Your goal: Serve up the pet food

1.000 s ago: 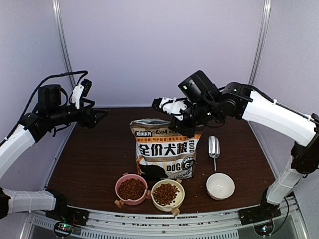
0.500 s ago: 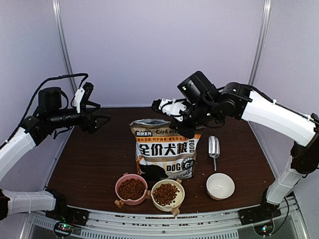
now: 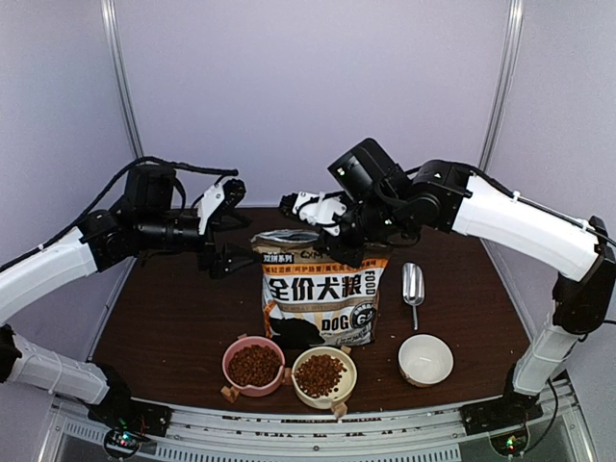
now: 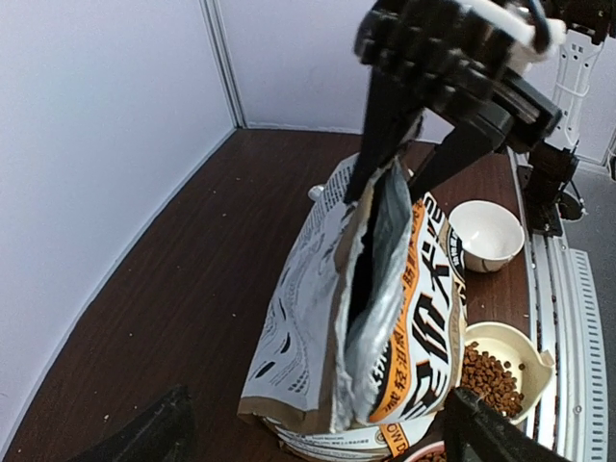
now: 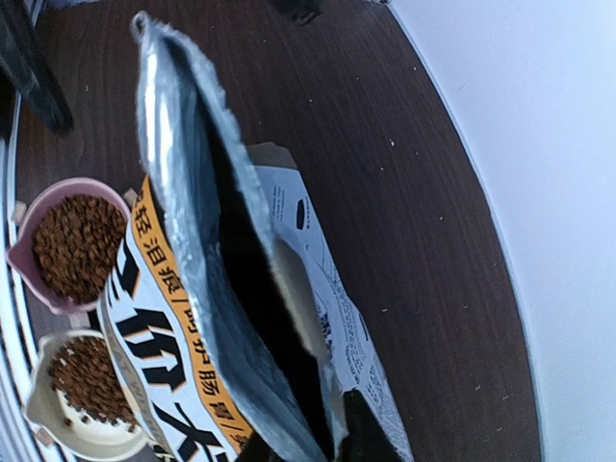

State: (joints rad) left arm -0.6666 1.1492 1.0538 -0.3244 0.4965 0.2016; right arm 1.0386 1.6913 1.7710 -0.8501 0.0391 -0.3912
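Observation:
The kraft pet food bag (image 3: 322, 298) stands mid-table with its silver-lined mouth gaping (image 5: 183, 173). Pet food fills a pink bowl (image 3: 254, 366) and a cream bowl (image 3: 320, 373); none shows inside the dark bag. My right gripper (image 3: 350, 248) reaches down on the bag's right top end. Its fingers (image 5: 362, 429) are nearly closed and pinch the bag's top edge. My left gripper (image 3: 231, 254) hangs open just left of the bag's top corner. In the left wrist view the bag's near end (image 4: 308, 298) lies ahead between its spread fingers (image 4: 144, 438).
An empty white bowl (image 3: 425, 359) sits right of the filled bowls. A shiny metal scoop (image 3: 413, 282) lies beside the bag's right side. White walls close in the table at the back and on both sides.
My left arm has swung right and down from the left wall to the bag's left top corner, jaws staying open. My right gripper stays at the bag's top, shifted slightly left.

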